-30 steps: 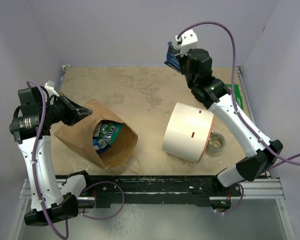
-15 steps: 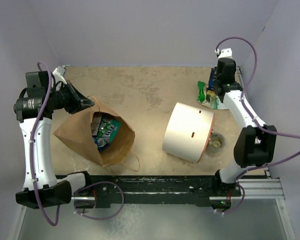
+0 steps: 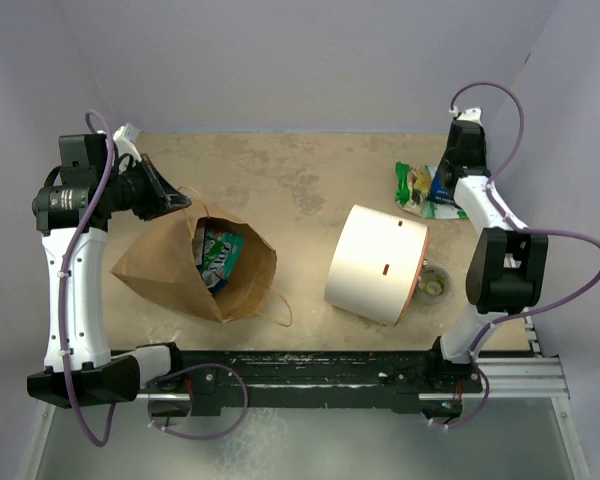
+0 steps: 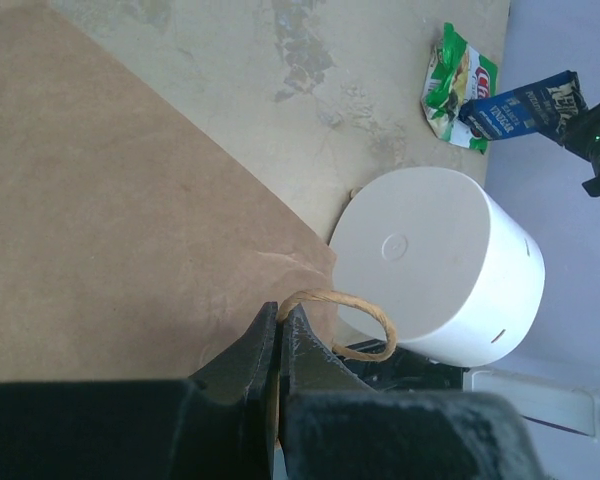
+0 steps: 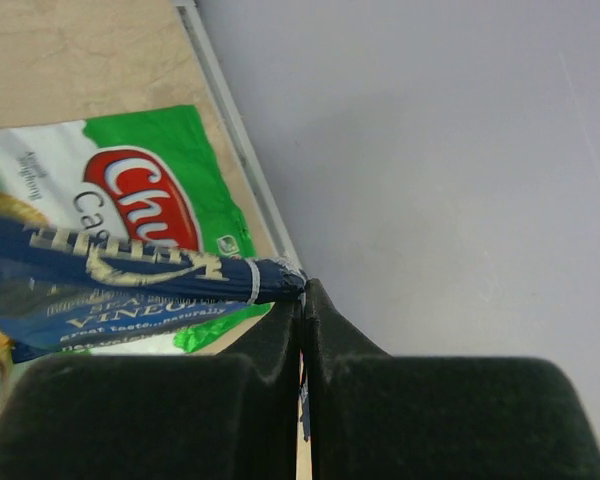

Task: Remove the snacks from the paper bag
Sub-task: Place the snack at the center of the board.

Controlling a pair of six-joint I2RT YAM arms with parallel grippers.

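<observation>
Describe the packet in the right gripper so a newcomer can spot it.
From the big white cylinder, look to the table's far right corner, where a green packet with a red logo lies. Over it, the right gripper pinches the dark blue packet by its edge; unlike its green neighbour, it is dark blue with pale lettering.

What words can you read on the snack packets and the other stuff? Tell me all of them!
"Chu": red logo on the green packet; the rest is hidden behind the blue packet.
"Ca": under that logo, also cut off.
"VINEGAR": small pale letters on the blue packet.
Big gold letters on the blue packet: "KETTLE".
Packets in the paper bag: print too small to read.
White cylinder: no words visible.
</observation>
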